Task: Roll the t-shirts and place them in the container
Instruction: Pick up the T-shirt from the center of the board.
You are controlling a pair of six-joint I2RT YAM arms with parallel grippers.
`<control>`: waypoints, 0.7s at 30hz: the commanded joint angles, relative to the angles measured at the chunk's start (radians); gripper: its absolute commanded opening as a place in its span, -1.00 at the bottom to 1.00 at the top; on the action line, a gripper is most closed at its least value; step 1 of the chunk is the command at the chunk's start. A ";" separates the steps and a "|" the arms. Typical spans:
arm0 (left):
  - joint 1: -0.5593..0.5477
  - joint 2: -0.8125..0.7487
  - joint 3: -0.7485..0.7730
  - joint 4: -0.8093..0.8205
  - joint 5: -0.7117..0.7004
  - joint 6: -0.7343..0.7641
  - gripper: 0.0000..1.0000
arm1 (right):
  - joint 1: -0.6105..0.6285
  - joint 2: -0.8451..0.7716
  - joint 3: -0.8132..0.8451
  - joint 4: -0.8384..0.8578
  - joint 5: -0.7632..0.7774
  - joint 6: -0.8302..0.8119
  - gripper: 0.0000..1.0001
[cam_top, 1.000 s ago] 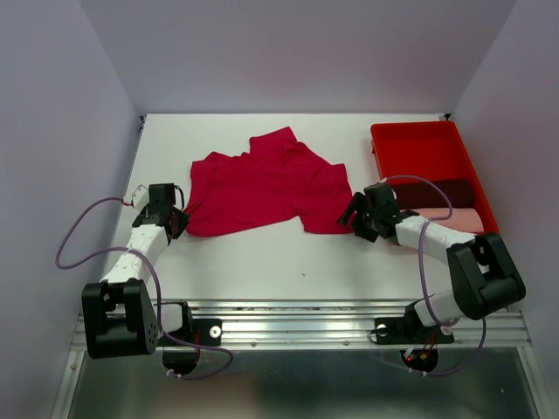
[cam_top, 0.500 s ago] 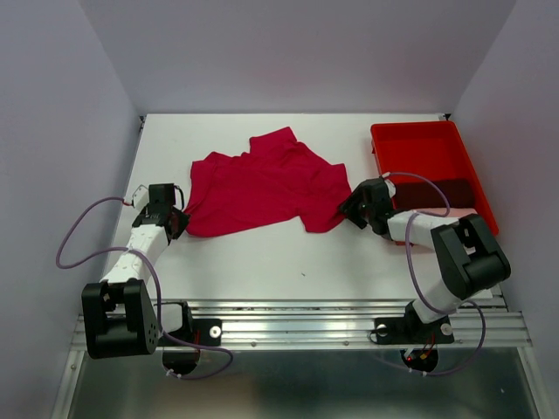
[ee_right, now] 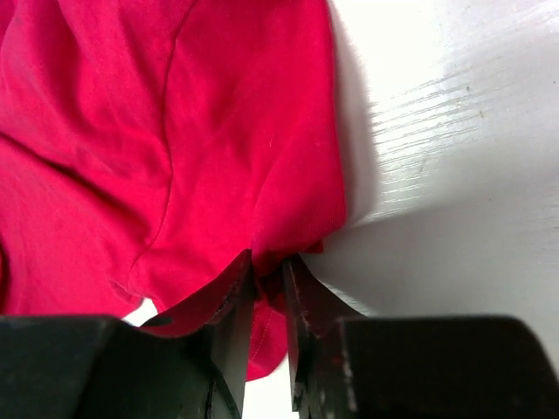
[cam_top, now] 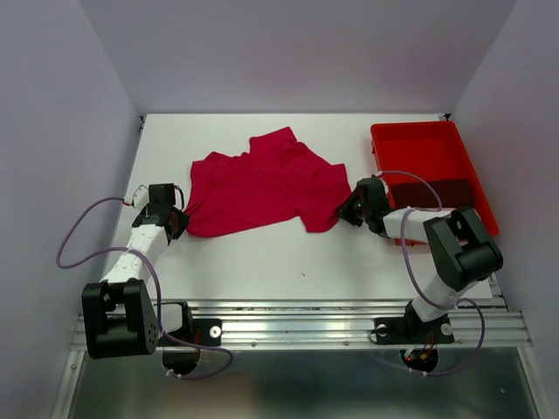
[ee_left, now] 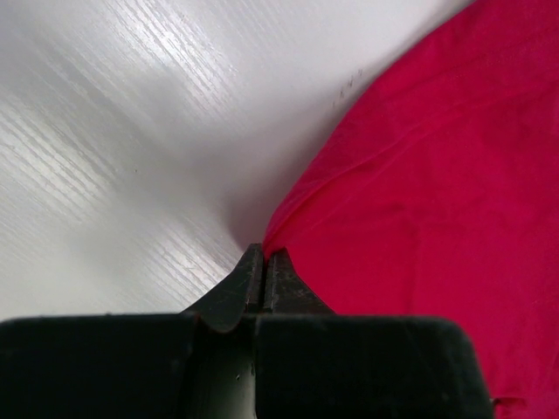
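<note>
spread t-shirt [cam_top: 262, 188] lies on the table [cam_top: 262, 262], about mid-width; all else is placed from it; tray [cam_top: 416, 129] sits on the table to its right, near but apart; folded t-shirt [cam_top: 441, 190] lies in the tray's near part; left gripper [cam_top: 180, 220] is at the spread t-shirt's near-left corner, hem pinched between its fingers; right gripper [cam_top: 343, 212] is at the near-right corner, between spread t-shirt and tray, cloth between its fingers

White table [cam_top: 262, 257], red tray [cam_top: 419, 148] — far right
</note>
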 commanded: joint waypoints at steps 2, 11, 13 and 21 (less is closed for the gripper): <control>0.001 -0.026 0.006 -0.010 -0.008 0.016 -1.00 | 0.011 -0.016 0.002 -0.081 0.019 -0.029 -0.62; 0.001 -0.040 0.037 -0.036 -0.062 0.038 -1.00 | 0.104 -0.149 -0.008 -0.240 0.020 -0.055 -0.76; 0.001 -0.036 0.045 -0.038 -0.059 0.039 -1.00 | 0.147 -0.206 -0.018 -0.296 0.051 -0.043 -0.40; 0.001 -0.013 0.029 -0.015 -0.042 0.036 -1.00 | 0.157 -0.464 -0.192 -0.445 0.132 0.054 0.09</control>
